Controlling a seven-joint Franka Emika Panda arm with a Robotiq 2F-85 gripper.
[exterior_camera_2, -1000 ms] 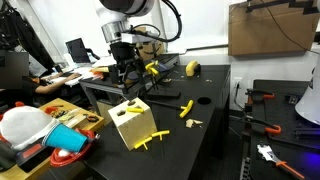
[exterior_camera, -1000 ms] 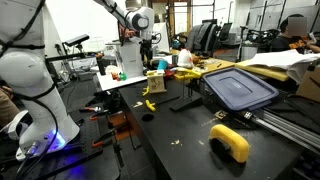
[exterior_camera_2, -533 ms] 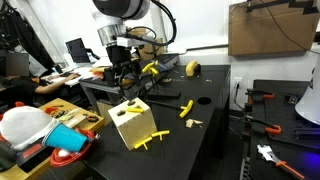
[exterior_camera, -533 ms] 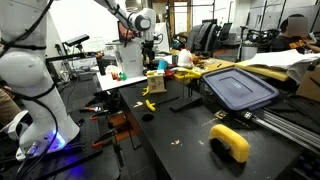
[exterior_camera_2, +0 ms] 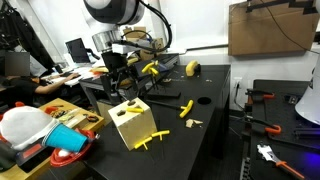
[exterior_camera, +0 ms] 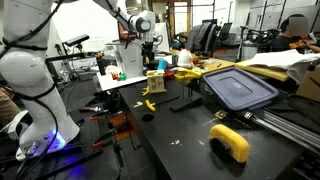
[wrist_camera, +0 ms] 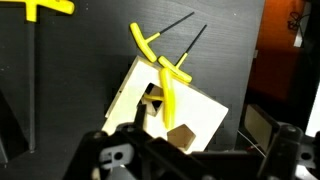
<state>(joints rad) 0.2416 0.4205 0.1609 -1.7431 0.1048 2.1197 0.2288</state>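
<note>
Black workbench (exterior_camera_2: 215, 135) in a cluttered lab fills both exterior views, with desks, monitors and office chairs behind it. My gripper (exterior_camera_2: 118, 84) hangs just above the pale wooden block (exterior_camera_2: 132, 122), its jaws spread wide and holding nothing. In the wrist view my dark fingers (wrist_camera: 108, 158) rise from the lower edge, the left one overlapping the block (wrist_camera: 190, 112) in view, the right one clear of it. The block stands near the bench's edge, and its top face has dark holes drilled in it. Two yellow-handled T keys (wrist_camera: 165, 80) cross the block's far corner in the wrist view, their thin black shafts pointing away over the bench. In an exterior view the keys (exterior_camera_2: 152, 142) sit low at the block's foot; whether they touch the block I cannot tell. Another yellow key (exterior_camera_2: 185, 108) lies on the bench beyond the block, apart from it. Much farther from the block, a yellow curved piece (exterior_camera: 230, 142) and a dark blue lid (exterior_camera: 240, 88) rest on the bench. Off the bench, to the block's side, sits a red bowl (exterior_camera_2: 68, 155).
</note>
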